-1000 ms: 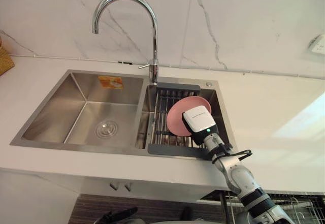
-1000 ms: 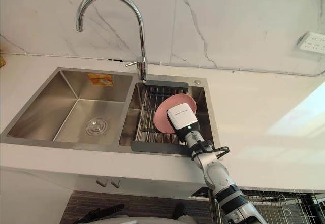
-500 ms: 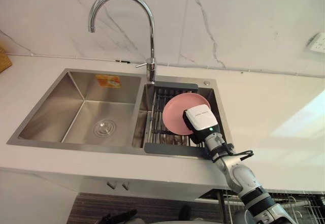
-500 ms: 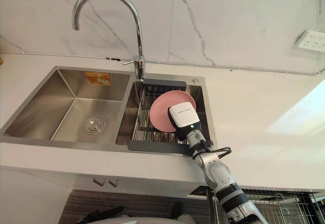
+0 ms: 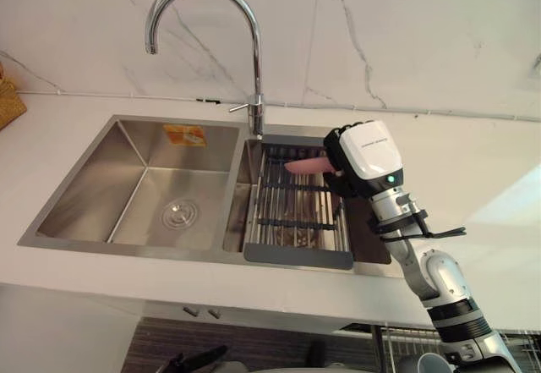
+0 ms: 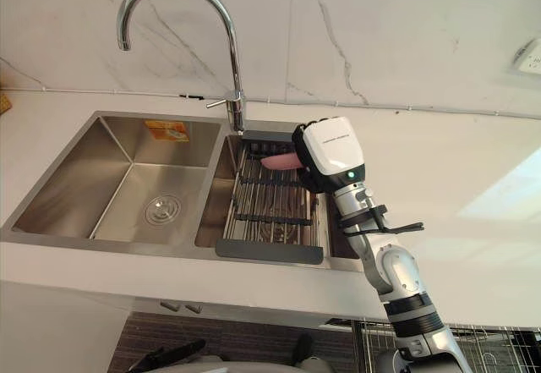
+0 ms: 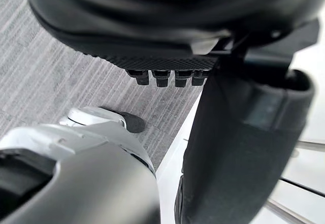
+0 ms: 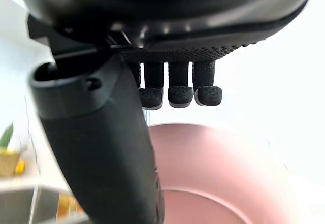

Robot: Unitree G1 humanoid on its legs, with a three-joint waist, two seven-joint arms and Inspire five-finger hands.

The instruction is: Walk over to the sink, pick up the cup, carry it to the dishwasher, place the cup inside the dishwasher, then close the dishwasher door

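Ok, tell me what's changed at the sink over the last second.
The right hand, shut on the pink dish, has lifted it up out of the drying rack and turned it edge-on. The sink, faucet and rack stayed put.

Chrome gooseneck faucet [image 5: 257, 77] at back rim of double steel sink [image 5: 93, 178]. Behind faucet: white marble wall [image 5: 406, 26], grey veins. White countertop [image 5: 473, 161] runs to both sides of faucet. Far right of faucet: wall socket [image 6: 531, 56], bright light patch [image 5: 507, 212] on counter. Far left of faucet: wicker basket [image 5: 8, 102]. Below faucet, under counter: pale cabinet front [image 5: 51, 331], dark striped floor [image 5: 254, 343].
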